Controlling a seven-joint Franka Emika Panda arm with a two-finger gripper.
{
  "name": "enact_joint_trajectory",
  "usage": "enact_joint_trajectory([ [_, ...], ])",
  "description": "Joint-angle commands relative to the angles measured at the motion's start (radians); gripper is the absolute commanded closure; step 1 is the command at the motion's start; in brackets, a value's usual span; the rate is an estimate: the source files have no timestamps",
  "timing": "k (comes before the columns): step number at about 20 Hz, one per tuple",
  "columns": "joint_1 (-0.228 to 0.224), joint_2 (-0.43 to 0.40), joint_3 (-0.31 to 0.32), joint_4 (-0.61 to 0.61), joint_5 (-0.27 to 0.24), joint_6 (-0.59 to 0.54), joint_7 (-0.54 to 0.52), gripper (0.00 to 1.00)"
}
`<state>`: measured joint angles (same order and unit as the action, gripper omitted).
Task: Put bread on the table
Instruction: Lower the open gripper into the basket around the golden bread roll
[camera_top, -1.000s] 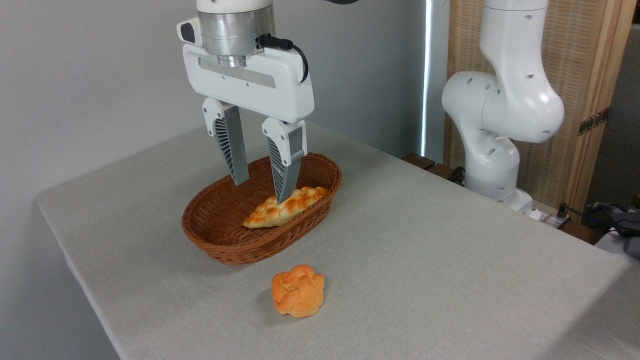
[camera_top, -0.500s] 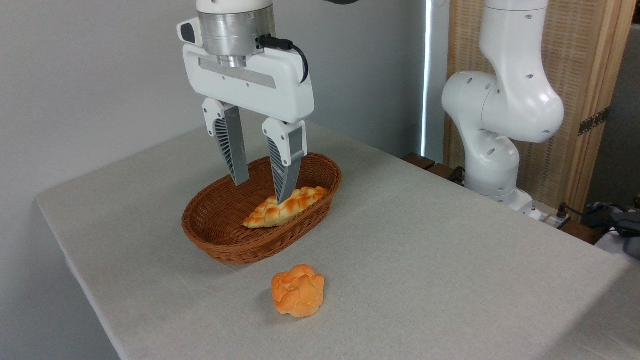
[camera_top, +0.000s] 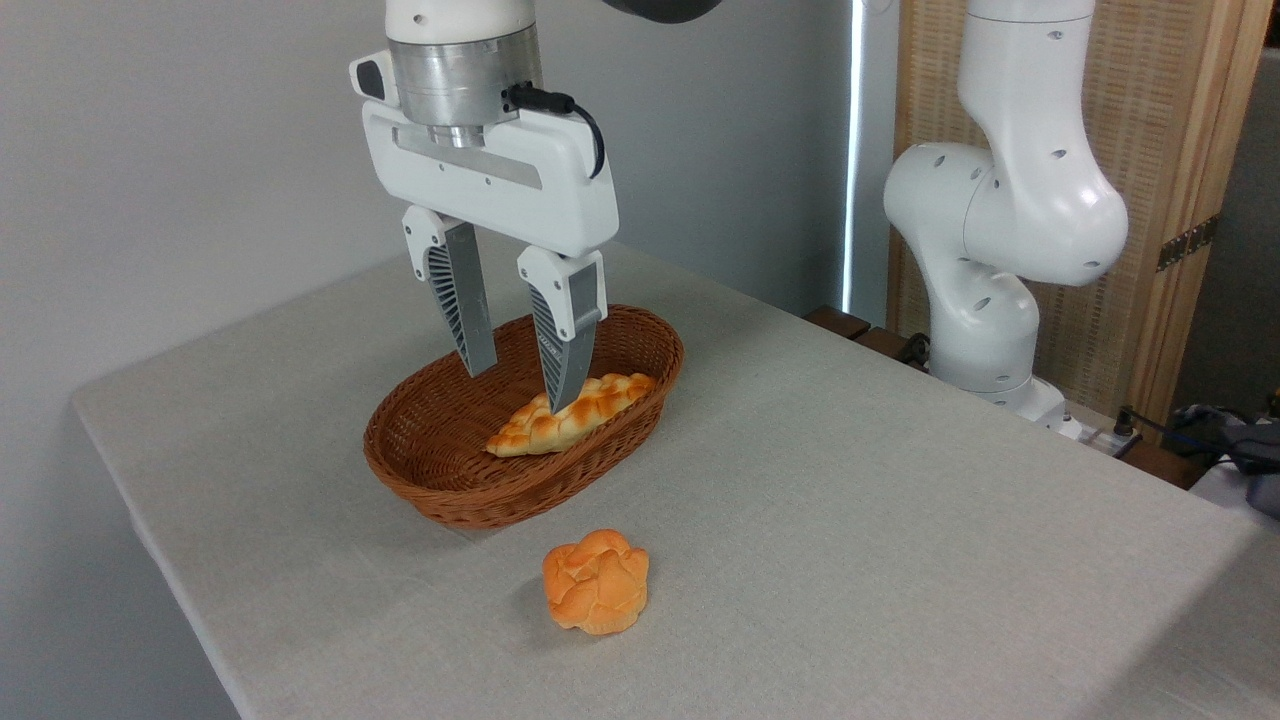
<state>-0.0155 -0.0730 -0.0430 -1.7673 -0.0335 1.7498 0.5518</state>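
- Bread (camera_top: 570, 413) lies in the wicker basket (camera_top: 440, 470) on the worktop (camera_top: 850, 520).
- Gripper (camera_top: 520, 385) hangs above it, fingers (camera_top: 462, 320) apart, empty; right tip seemingly near the crust.
- Orange bun (camera_top: 596, 582) sits just outside the basket.

The arm's white base column (camera_top: 1000, 200) stands at the table's (camera_top: 850, 520) far right edge, its links rising out of view at the top. The wrist (camera_top: 462, 60), a silver collar with a black cable plugged into its side, comes down from above over the table's far left part. Beneath it hangs the white gripper (camera_top: 520, 385), pointing straight down. Its two ribbed grey fingers (camera_top: 455, 305) are spread apart, with a clear gap between them and nothing held.
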Motion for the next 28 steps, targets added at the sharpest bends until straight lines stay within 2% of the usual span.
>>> enact_joint_trajectory([
  [1,0.006,0.002,-0.034,-0.007,-0.009,-0.016,0.020,0.00],
  [3,0.002,-0.001,-0.041,-0.032,-0.008,-0.012,0.020,0.00],
  [8,-0.064,-0.017,-0.041,-0.133,-0.008,0.045,0.019,0.00],
  [12,-0.138,-0.054,-0.040,-0.240,-0.008,0.047,0.016,0.00],
  [16,-0.202,-0.042,-0.040,-0.290,-0.008,0.047,0.007,0.00],
  [18,-0.222,-0.041,-0.040,-0.302,-0.009,0.045,-0.016,0.00],
  [20,-0.254,-0.028,-0.040,-0.305,-0.009,0.043,-0.094,0.00],
  [24,-0.279,0.015,-0.041,-0.305,-0.009,0.045,-0.124,0.00],
  [28,-0.282,0.056,-0.043,-0.304,0.000,0.050,-0.124,0.00],
])
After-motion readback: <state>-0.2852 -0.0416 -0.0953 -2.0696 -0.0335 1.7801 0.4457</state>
